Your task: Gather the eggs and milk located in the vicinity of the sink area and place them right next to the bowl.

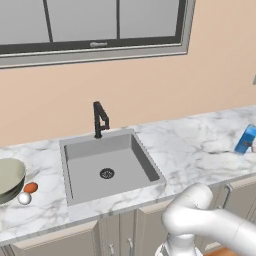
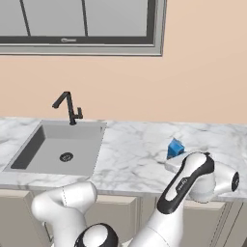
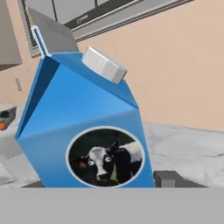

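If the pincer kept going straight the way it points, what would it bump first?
Most likely the blue milk carton with the cow picture: it sits right in front of the pincer, very close and probably already between its fingers.

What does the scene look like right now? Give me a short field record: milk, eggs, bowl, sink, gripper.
milk: blue carton, tilted, on the counter right of the sink, close in front of the hand camera
eggs: orange-brown egg and white egg, beside the bowl
bowl: at the counter's left end
sink: nothing in the basin
gripper: at the carton; grip cannot be confirmed
left to do: milk still far from the bowl
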Tool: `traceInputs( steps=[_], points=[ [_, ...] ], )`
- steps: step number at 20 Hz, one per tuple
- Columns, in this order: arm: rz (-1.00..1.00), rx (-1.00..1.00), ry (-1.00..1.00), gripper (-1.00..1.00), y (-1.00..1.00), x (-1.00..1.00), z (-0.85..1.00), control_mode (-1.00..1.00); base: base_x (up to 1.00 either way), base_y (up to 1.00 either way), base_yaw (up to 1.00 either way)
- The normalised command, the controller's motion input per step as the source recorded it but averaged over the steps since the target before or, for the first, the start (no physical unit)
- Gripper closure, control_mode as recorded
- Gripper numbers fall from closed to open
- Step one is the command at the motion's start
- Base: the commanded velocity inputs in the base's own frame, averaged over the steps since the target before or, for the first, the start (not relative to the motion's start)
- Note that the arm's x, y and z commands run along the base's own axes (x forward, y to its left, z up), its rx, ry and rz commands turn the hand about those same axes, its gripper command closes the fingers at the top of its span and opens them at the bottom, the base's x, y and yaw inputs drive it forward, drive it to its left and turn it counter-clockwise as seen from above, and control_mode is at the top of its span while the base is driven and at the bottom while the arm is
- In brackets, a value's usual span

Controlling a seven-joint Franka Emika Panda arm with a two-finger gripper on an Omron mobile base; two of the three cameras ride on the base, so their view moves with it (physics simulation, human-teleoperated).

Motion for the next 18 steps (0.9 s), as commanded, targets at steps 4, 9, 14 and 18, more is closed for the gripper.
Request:
traceInputs(
  steps=[4,9,14,18],
  points=[
    [0.19,0.00,0.09,1.00,0.55,-0.47,0.19,-1.00,0.00,0.00,0.00],
    [0.17,-0.01,0.09,1.00,0.80,-0.50,0.07,-1.00,0.00,0.00,0.00],
    [0.14,-0.02,0.03,1.00,0.86,-0.48,0.25,-1.00,0.00,0.00,0.00],
    [0.05,0.00,-0.05,1.00,0.73,-0.56,0.44,-1.00,0.00,0.00,0.00]
  ],
)
